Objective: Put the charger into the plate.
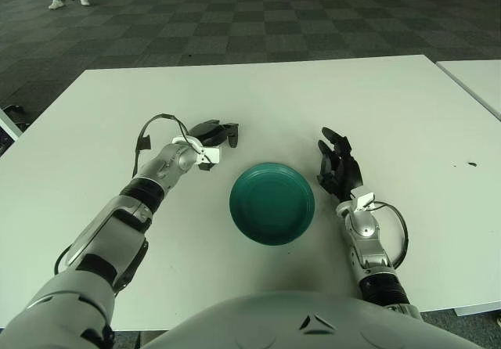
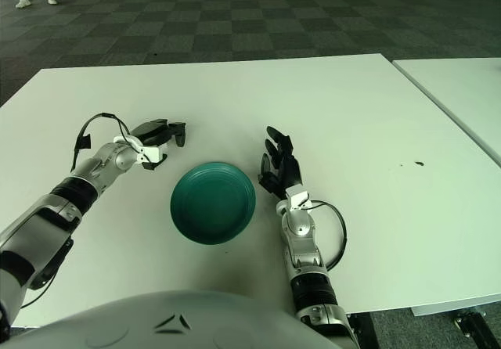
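A dark green plate [image 1: 272, 204] sits on the white table [image 1: 258, 98] near the front middle. My left hand [image 1: 213, 139] is just beyond the plate's upper left rim, a little above the table. A small white block, which is part of the wrist [image 1: 209, 155], sits behind the hand's dark fingers. My right hand [image 1: 338, 167] shows right of the plate with its fingers spread and holding nothing.
A second white table [image 1: 473, 79] stands at the right edge with a gap between. A small dark mark [image 1: 470, 163] is on the table at the far right. Dark carpet floor lies beyond the table's far edge.
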Motion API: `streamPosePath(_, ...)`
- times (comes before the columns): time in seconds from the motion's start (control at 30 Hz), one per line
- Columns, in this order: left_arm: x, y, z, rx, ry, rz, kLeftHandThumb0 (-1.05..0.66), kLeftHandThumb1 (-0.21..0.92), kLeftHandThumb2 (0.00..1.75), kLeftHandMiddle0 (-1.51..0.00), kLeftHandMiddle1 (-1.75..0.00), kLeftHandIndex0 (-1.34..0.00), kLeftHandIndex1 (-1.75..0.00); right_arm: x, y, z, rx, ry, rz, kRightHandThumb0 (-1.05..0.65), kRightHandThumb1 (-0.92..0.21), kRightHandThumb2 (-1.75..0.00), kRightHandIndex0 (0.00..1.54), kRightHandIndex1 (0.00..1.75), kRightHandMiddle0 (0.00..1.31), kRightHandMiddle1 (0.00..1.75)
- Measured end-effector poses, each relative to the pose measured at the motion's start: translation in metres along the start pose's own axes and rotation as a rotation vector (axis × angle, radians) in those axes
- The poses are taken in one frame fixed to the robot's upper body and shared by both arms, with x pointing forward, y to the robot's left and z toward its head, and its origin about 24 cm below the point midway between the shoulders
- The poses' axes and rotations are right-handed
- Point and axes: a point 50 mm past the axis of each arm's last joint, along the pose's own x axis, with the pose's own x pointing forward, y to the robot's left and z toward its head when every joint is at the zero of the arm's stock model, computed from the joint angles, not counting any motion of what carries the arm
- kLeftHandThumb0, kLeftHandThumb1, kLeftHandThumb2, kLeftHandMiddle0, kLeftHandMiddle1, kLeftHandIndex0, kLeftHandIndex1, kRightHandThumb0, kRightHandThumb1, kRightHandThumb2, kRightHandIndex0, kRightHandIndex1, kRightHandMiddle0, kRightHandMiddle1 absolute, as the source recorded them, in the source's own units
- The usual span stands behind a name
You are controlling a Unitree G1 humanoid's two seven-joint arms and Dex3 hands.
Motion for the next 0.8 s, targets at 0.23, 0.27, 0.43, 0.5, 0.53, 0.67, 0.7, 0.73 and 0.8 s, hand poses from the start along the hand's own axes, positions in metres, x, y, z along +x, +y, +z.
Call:
streamPosePath(0.23,-0.009,0.002,-0.001,0.018,-0.024,-0.004,0.00,0.28,1.33,-0.67,-1.62,-0.45,-1.75,0.002,0.000,0.000,0.001,-0.002,-0.001,-0.69,-0.92,-0.87,0.32,0.01,0.00,0.63)
streamPosePath(0.27,-0.010,0.002,-0.001,0.021,-0.027,-0.006,0.00,0.27,1.34,-0.65,-1.65,-0.45,-1.75,0.002,0.000,0.000,0.001,-0.002,-0.001,-0.69,-0.92,-0.87,0.32,0.01,0.00,0.63)
streamPosePath(0.43,-0.015,0.003,-0.002,0.029,-0.038,-0.009,0.00,0.24,1.41,-0.62,-1.73,-0.48,-1.75,0.002,0.000,0.000,0.002,-0.004,-0.004,-0.69,-0.92,-0.87,0.32,0.01,0.00,0.64)
streamPosePath(0.5,-0.017,0.005,0.000,0.036,-0.048,-0.003,0.00,0.23,1.42,-0.61,-1.74,-0.49,-1.75,0.003,0.000,0.000,0.003,-0.004,-0.006,-0.69,-0.92,-0.87,0.32,0.00,0.00,0.64)
streamPosePath(0.53,-0.017,0.007,0.001,0.040,-0.054,0.001,0.00,0.23,1.42,-0.61,-1.74,-0.50,-1.75,0.003,0.000,0.000,0.004,-0.004,-0.008,-0.69,-0.92,-0.87,0.32,0.00,0.00,0.64)
streamPosePath(0.67,-0.019,0.013,0.005,0.055,-0.079,0.022,0.00,0.22,1.43,-0.61,-1.74,-0.52,-1.75,0.003,0.000,0.000,0.005,-0.004,-0.012,-0.69,-0.92,-0.87,0.31,0.00,0.00,0.64)
streamPosePath(0.7,-0.019,0.015,0.007,0.057,-0.085,0.026,0.00,0.21,1.45,-0.62,-1.75,-0.53,-1.75,0.003,0.000,0.000,0.005,-0.004,-0.011,-0.69,-0.92,-0.87,0.31,0.00,0.00,0.64)
streamPosePath(0.73,-0.020,0.017,0.008,0.059,-0.093,0.031,0.00,0.20,1.46,-0.62,-1.75,-0.54,-1.75,0.003,0.000,0.000,0.006,-0.005,-0.011,-0.69,-0.92,-0.87,0.30,0.00,0.00,0.64)
streamPosePath(0.8,-0.021,0.021,0.011,0.061,-0.108,0.038,0.00,0.18,1.47,-0.63,-1.75,-0.55,-1.74,0.003,0.001,0.000,0.007,-0.005,-0.011,-0.69,-0.92,-0.87,0.30,0.00,0.00,0.64)
